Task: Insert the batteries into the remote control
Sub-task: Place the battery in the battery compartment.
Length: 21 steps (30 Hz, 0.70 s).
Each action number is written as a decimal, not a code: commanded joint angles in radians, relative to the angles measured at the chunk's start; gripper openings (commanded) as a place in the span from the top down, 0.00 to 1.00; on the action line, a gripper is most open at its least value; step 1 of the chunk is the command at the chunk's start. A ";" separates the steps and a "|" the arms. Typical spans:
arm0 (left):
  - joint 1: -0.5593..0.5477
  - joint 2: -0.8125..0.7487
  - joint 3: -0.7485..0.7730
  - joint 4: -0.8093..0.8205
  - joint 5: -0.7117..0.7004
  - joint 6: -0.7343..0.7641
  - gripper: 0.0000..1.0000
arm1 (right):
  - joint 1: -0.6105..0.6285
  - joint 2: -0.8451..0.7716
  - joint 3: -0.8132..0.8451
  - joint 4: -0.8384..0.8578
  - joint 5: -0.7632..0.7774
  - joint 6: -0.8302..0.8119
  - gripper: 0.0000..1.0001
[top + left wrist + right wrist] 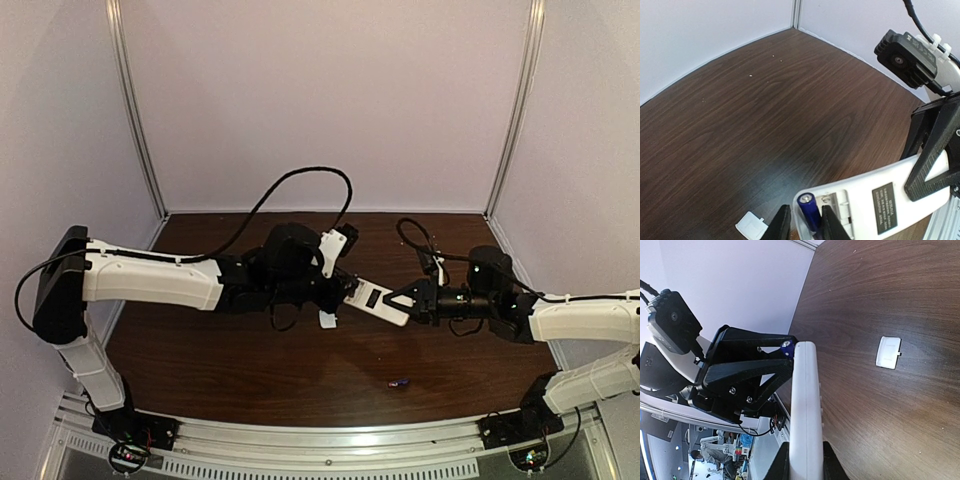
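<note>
The battery (808,210) between the left fingers (782,224) runs off the bottom edge, its lower end unseen.

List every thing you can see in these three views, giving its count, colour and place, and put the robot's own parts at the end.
first battery: one, purple-blue, between the left gripper's fingers at the remote's open compartment
loose battery: one, purple-blue, lying on the table near the front edge
remote control: one, white, back side up, held at mid-table by the right gripper
cover piece: one, white, flat on the table beside the remote
table: one, dark brown wood grain
walls: pale lilac, on three sides
left gripper: one, black, partly open around the first battery
right gripper: one, black, shut on the remote's end
arms: two, white and black, reaching in from either side
</note>
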 commanded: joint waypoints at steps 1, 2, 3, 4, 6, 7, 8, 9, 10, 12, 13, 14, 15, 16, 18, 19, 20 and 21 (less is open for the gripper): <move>0.005 -0.021 -0.025 -0.018 -0.022 0.010 0.73 | 0.005 -0.011 0.030 -0.020 0.005 -0.050 1.00; 0.004 -0.023 -0.027 -0.018 -0.021 0.014 0.71 | 0.005 -0.010 0.034 -0.031 0.005 -0.057 1.00; 0.003 -0.023 -0.026 -0.022 -0.020 0.017 0.70 | 0.005 -0.009 0.037 -0.038 0.005 -0.066 1.00; 0.003 -0.024 -0.025 -0.026 -0.020 0.021 0.68 | 0.005 -0.007 0.038 -0.044 0.006 -0.074 1.00; 0.003 -0.027 -0.024 -0.037 -0.018 0.030 0.63 | 0.005 -0.006 0.044 -0.060 0.007 -0.086 1.00; 0.003 -0.030 -0.023 -0.041 -0.015 0.036 0.60 | 0.005 -0.005 0.045 -0.063 0.006 -0.089 1.00; 0.004 -0.033 -0.021 -0.051 -0.014 0.038 0.58 | 0.005 -0.005 0.047 -0.067 0.005 -0.092 1.00; 0.004 -0.038 -0.021 -0.055 -0.014 0.039 0.55 | 0.005 -0.005 0.049 -0.074 0.007 -0.099 1.00; 0.004 -0.046 -0.023 -0.055 -0.010 0.043 0.52 | 0.005 -0.005 0.052 -0.084 0.011 -0.104 1.00; 0.004 -0.069 -0.030 -0.055 0.001 0.050 0.45 | 0.004 -0.007 0.055 -0.101 0.011 -0.122 1.00; 0.004 -0.083 -0.035 -0.055 0.005 0.058 0.42 | 0.003 -0.007 0.058 -0.110 0.007 -0.130 1.00; 0.004 -0.101 -0.042 -0.055 0.010 0.072 0.37 | 0.002 -0.007 0.061 -0.124 0.001 -0.140 1.00; 0.006 -0.124 -0.052 -0.055 0.013 0.091 0.32 | 0.001 -0.007 0.066 -0.136 -0.007 -0.149 1.00; 0.009 -0.147 -0.067 -0.050 0.019 0.113 0.26 | -0.001 -0.008 0.072 -0.152 -0.014 -0.161 1.00; 0.017 -0.208 -0.116 -0.022 0.054 0.170 0.16 | -0.002 -0.013 0.081 -0.185 -0.025 -0.182 1.00; 0.020 -0.236 -0.137 -0.010 0.072 0.207 0.14 | -0.003 -0.015 0.084 -0.197 -0.031 -0.190 1.00; 0.024 -0.262 -0.156 -0.002 0.085 0.246 0.13 | -0.004 -0.016 0.085 -0.206 -0.041 -0.198 1.00; 0.027 -0.284 -0.171 0.004 0.100 0.281 0.15 | -0.004 -0.015 0.085 -0.209 -0.056 -0.202 1.00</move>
